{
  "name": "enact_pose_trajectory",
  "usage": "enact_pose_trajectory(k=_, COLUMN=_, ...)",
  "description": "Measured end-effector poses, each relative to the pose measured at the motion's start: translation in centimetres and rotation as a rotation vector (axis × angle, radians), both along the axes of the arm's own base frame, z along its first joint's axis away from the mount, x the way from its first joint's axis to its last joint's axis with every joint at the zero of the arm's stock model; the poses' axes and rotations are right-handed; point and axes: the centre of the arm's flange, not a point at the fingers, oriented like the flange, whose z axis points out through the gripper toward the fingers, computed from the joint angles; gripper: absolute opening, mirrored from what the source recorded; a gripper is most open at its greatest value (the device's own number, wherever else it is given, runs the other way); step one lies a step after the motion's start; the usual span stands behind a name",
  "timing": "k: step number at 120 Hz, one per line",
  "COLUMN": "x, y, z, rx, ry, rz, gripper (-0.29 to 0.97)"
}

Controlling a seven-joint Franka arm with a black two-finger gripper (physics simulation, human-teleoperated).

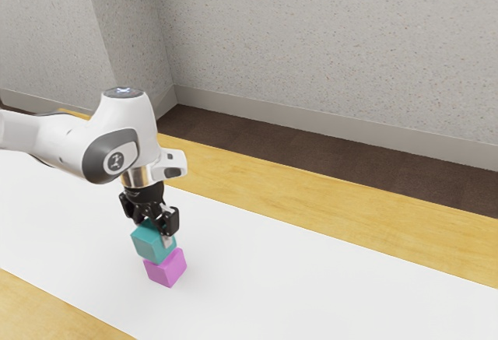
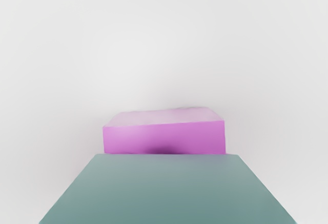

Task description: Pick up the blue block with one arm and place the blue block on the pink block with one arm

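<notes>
On the table (image 1: 327,278), the pink block (image 1: 166,270) has the blue block (image 1: 150,245) just above it, held slightly off-centre toward the arm. Above it, the gripper (image 1: 154,228) has its jaws clamped on the blue block. Pickup and carry look done; aligning, lowering, release and retreat remain.

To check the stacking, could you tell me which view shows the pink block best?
The exterior view: the pink block stands on the table, right under the blue block. The wrist view gives just its top and one side beyond the blue block.
</notes>
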Motion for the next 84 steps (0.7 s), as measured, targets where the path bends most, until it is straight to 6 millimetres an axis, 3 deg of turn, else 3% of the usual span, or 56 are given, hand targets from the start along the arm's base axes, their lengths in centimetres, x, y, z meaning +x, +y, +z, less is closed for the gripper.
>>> enact_pose_trajectory(k=84, x=0.53, y=0.0, z=-0.5, rx=-0.013, ry=0.009, rz=0.018, gripper=0.39)
